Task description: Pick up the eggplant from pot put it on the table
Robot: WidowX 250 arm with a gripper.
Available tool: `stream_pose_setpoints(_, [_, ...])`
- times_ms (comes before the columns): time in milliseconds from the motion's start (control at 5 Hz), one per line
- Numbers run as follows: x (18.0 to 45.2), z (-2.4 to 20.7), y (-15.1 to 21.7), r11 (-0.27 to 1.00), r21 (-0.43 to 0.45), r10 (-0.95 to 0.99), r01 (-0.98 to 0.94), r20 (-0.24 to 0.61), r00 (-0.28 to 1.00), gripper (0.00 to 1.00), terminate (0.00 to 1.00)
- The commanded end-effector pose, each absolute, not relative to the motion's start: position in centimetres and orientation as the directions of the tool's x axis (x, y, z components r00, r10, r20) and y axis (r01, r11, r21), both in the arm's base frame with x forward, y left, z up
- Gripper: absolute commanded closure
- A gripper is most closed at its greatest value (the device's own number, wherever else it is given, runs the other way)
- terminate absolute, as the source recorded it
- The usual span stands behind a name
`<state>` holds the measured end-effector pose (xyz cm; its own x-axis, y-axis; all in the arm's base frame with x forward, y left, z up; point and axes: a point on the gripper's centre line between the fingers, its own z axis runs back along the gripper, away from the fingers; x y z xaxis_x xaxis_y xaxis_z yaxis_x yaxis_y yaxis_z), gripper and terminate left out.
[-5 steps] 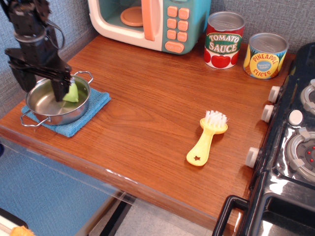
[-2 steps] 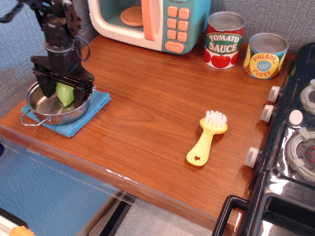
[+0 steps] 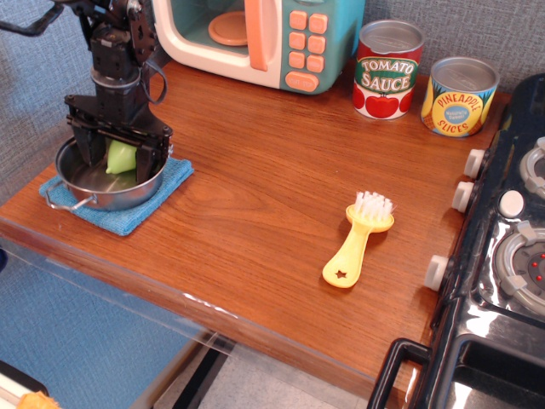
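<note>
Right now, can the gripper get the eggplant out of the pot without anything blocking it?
Probably yes. The gripper is already open around the eggplant in the pot, and nothing stands above it or on the bare table beside.

A grey textured wall [image 3: 511, 30] is standing behind my counter [image 3: 255, 196]; blue floor [image 3: 77, 341] is showing below.

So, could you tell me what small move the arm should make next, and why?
Probably close the fingers on the eggplant. The tool appears open around the eggplant, which is still in the pot on the blue cloth. Gripping it first should let the arm raise it clear of the rim before it crosses to bare table.
</note>
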<state>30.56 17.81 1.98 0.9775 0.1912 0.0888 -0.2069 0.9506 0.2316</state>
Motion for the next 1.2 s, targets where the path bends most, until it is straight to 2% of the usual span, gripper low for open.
stream_pose_setpoints(0, [30.1,3.8,18.4,0.966,0.174,0.173,-0.191,0.109,0.979,1.00,0.00])
stream_pose_setpoints(200, [29.0,6.2,16.7,0.991,0.089,0.094,-0.104,0.113,0.989,1.00,0.00])
stream_pose_setpoints(400, [28.1,10.9,14.9,0.998,0.026,0.051,-0.056,0.168,0.985,1.00,0.00])
stream_pose_setpoints(600, [29.5,12.6,12.3,0.998,0.039,0.034,-0.041,0.173,0.984,1.00,0.00])
stream_pose_setpoints(1000, [34.7,10.5,2.3,0.989,0.145,-0.002,-0.018,0.139,0.990,1.00,0.00])
